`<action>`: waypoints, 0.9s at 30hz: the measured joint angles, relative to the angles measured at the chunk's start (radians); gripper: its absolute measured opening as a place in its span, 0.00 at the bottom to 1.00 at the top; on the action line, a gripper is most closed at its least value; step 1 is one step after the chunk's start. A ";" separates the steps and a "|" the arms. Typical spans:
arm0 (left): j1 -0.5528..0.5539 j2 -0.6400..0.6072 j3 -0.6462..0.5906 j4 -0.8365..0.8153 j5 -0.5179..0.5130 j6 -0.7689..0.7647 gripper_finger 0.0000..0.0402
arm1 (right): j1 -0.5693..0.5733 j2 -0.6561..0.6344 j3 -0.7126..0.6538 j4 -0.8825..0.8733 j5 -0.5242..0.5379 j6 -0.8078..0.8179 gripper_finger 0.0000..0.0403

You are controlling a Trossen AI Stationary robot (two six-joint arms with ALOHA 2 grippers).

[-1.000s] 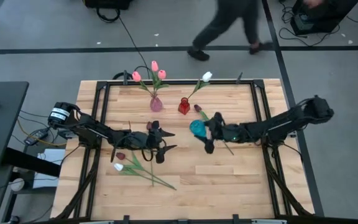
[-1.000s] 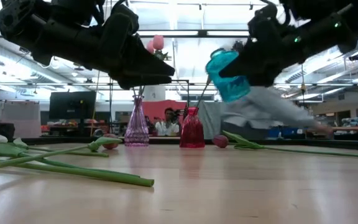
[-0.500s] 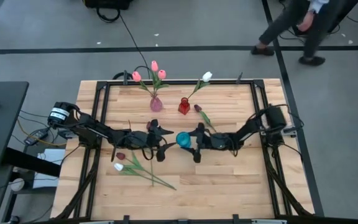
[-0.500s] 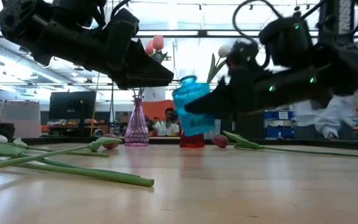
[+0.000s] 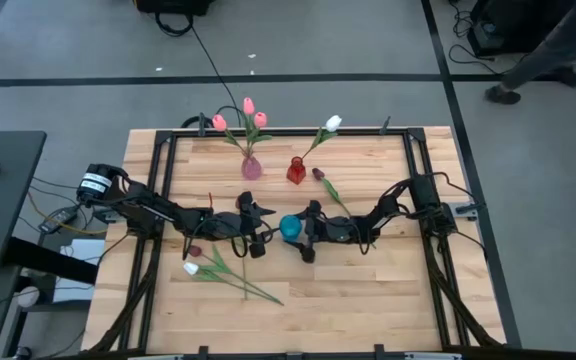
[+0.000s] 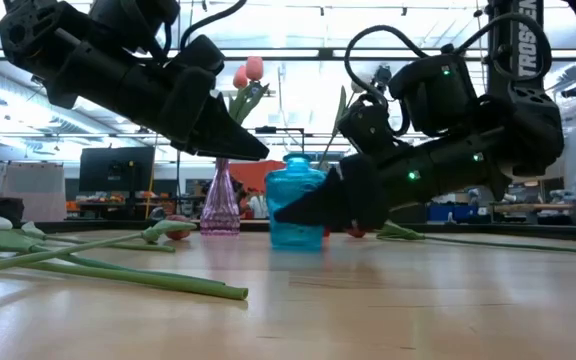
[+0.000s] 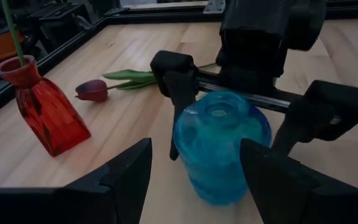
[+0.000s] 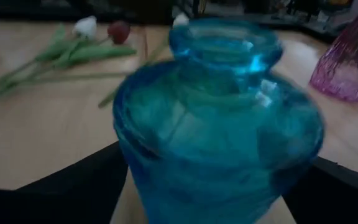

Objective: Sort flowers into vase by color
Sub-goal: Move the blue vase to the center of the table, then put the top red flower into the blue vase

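A blue glass vase [image 5: 289, 227] stands upright on the table's middle [image 6: 296, 205]. My right gripper [image 5: 300, 231] is open around it, reaching in from the table's right. My left gripper [image 5: 258, 229] is open and empty, hovering just left of the vase and pointing at it [image 7: 194, 155]. A pink vase [image 5: 251, 167] holds pink tulips. A red vase [image 5: 296, 170] holds a white tulip. A maroon tulip [image 5: 319, 175] lies near the red vase. A white tulip [image 5: 191, 268] and a maroon tulip [image 5: 195, 250] lie at the front left. My right gripper has the blue vase's round body [image 7: 191, 134] loosely between its two open fingers [image 7: 178, 93], one on each side. The fingers come nearly level from the table's right. The vase is upright with its bottom [image 6: 296, 244] on the table.
Long green stems [image 6: 118, 275] lie across the front left of the table. The maroon tulip's stem [image 5: 336, 198] runs close behind my right arm. A person's legs [image 5: 553, 55] show on the floor beyond the table's far right corner.
My right gripper has carried the blue vase toward the table's left and down. The vase was tilted and clear of the table, and now it stands upright on the table beside my left gripper.
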 joint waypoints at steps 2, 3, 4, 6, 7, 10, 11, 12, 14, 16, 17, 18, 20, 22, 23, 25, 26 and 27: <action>0.000 0.000 0.000 0.002 0.000 0.005 0.62 | 0.001 -0.041 -0.012 -0.056 -0.002 0.000 0.98; 0.000 0.000 0.000 0.000 0.000 0.005 0.62 | 0.005 -0.073 -0.017 -0.094 -0.002 0.002 0.98; -0.001 -0.001 0.000 -0.009 0.000 0.005 0.62 | 0.009 -0.111 -0.023 -0.144 -0.004 0.005 0.97; -0.003 -0.005 0.000 -0.037 0.000 0.002 0.62 | 0.021 -0.197 -0.038 -0.285 -0.002 0.007 0.95; -0.003 -0.005 0.000 -0.044 0.000 -0.003 0.62 | 0.028 -0.244 -0.040 -0.364 0.001 0.012 0.95; -0.003 -0.005 0.000 -0.059 0.000 -0.028 0.62 | 0.047 -0.404 -0.036 -0.624 0.044 0.067 0.94; -0.003 -0.005 0.000 -0.059 0.000 -0.032 0.62 | 0.049 -0.458 -0.030 -0.722 0.062 0.104 0.94; -0.003 -0.005 0.000 -0.059 0.000 -0.037 0.62 | 0.049 -0.511 -0.025 -0.834 0.077 0.146 0.95; -0.003 -0.005 0.000 -0.062 0.000 -0.046 0.62 | 0.035 -0.604 -0.016 -1.050 0.104 0.240 0.94; -0.003 -0.005 0.000 -0.060 0.000 -0.046 0.62 | 0.007 -0.678 -0.008 -1.215 0.149 0.358 0.93; 0.000 -0.005 0.000 -0.058 0.000 -0.042 0.62 | -0.016 -0.710 -0.006 -1.292 0.171 0.419 0.92; 0.004 -0.005 0.000 -0.054 -0.001 -0.030 0.62 | -0.042 -0.732 -0.005 -1.359 0.183 0.472 0.90; 0.012 -0.005 0.000 -0.033 -0.009 -0.022 0.62 | -0.097 -0.753 -0.005 -1.478 0.181 0.544 0.87; 0.018 -0.005 0.000 0.001 -0.014 -0.022 0.62 | -0.149 -0.750 -0.006 -1.527 0.167 0.562 0.83; 0.019 -0.005 0.000 0.015 -0.015 -0.021 0.62 | -0.170 -0.740 -0.005 -1.533 0.154 0.557 0.81; 0.019 -0.005 0.000 0.024 -0.015 -0.014 0.62 | -0.208 -0.702 -0.005 -1.540 0.119 0.540 0.77; 0.019 -0.006 0.000 0.023 -0.014 -0.005 0.62 | -0.222 -0.682 -0.005 -1.540 0.097 0.535 0.75; 0.018 -0.006 0.000 0.021 -0.014 0.000 0.62 | -0.235 -0.664 -0.005 -1.540 0.074 0.533 0.73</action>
